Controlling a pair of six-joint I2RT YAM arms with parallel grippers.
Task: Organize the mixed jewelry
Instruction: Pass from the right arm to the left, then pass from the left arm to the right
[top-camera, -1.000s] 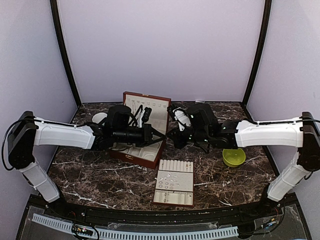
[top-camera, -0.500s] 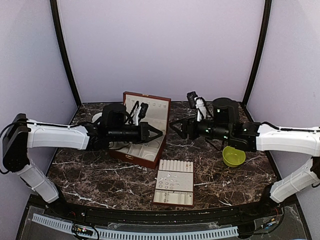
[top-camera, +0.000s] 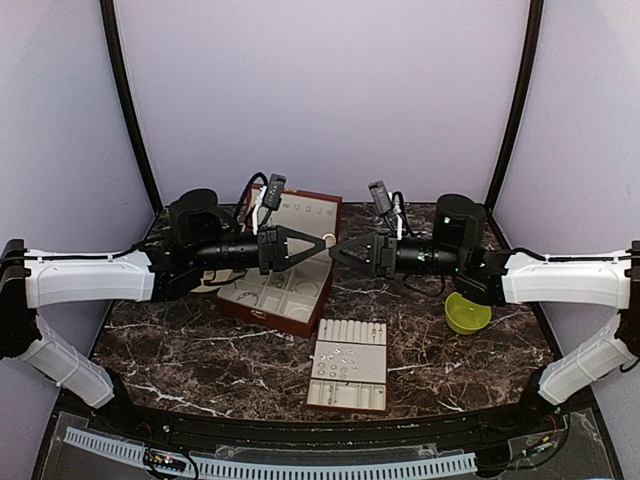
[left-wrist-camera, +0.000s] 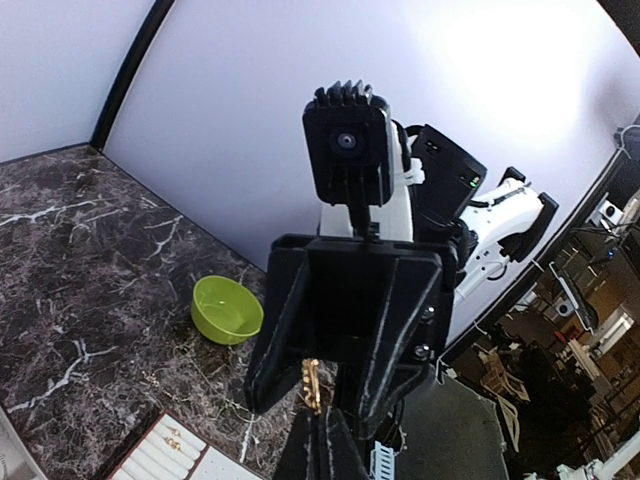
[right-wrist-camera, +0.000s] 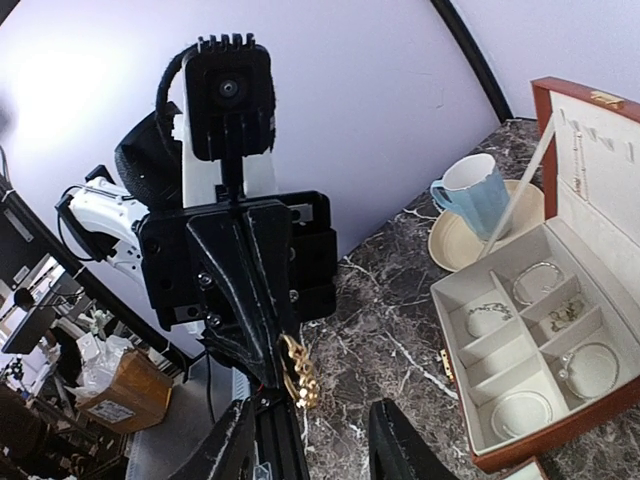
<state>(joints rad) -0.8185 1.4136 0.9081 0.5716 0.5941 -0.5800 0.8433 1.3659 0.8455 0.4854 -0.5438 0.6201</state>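
Right wrist — ring (right-wrist-camera: 299, 373) in left tool (right-wrist-camera: 282, 341)

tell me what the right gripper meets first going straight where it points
Most likely the small gold ring pinched at the tip of the left gripper, nose to nose with it.

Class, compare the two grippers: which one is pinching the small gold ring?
The left gripper: its closed tips pinch the gold ring, whereas the right gripper faces it with jaws apart.

Dark marble table (top-camera: 200, 350) veined white; lime-green bowl (top-camera: 467, 314); reddish-brown, cream-lined box (top-camera: 270, 318); gold ring (right-wrist-camera: 298, 375); pale-blue mug (right-wrist-camera: 470, 195).
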